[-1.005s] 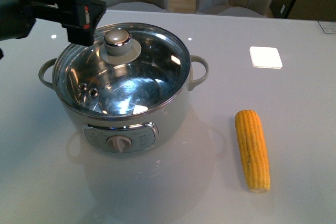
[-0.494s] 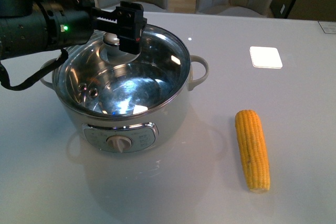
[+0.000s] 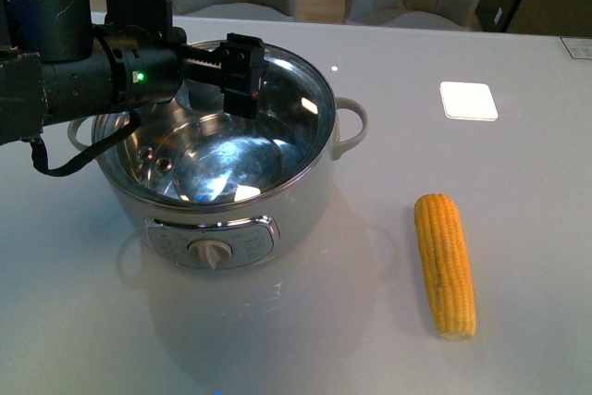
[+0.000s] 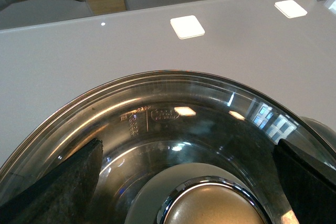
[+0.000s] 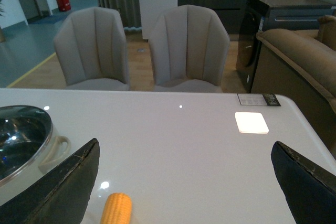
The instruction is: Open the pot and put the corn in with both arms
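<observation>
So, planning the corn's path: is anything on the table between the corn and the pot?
No. In the front view the table between corn and pot is bare.

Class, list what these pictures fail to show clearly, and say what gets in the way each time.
1. Lid knob: front view, hidden behind the left tool; left wrist view, cut by the edge.
2. Corn: right wrist view, only one end inside the frame.
3. Panel markings: front view, too small.
</observation>
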